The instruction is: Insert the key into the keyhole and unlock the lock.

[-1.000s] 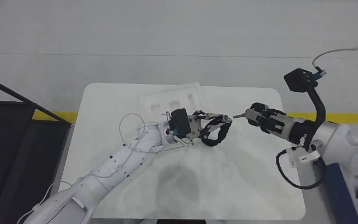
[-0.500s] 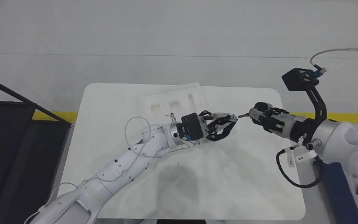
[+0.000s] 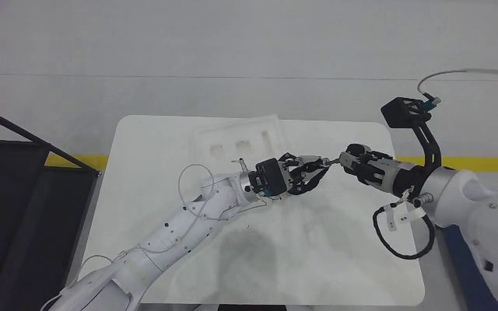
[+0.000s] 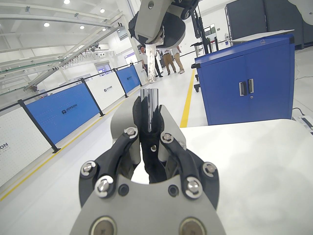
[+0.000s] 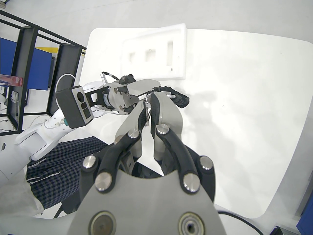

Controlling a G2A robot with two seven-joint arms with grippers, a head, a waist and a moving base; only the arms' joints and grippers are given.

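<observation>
Top view: the white table carries a white foam tray with three recesses, set toward the far edge. In the left wrist view a blue cabinet stands on the floor beyond the table's edge.

The two arms meet above the far right part of the table, just beside the tray, with neither claw touching the tabletop. The left claw is clenched on the lock, whose black cable loops out past the fingers. In the left wrist view, that claw pinches the lock so that its shiny metal barrel stands out between the fingertips, open end facing the other arm.

The right claw is clenched on the key, gripping it by the head so the silver blade juts out from the fingertips toward the barrel. The blade's tip sits very near the barrel's end and roughly in line with it, with a small gap between them; the key is not yet in the keyhole. In the right wrist view, the right claw holds the key edge-on, a thin sliver between the pads, with the left claw right beyond it.
</observation>
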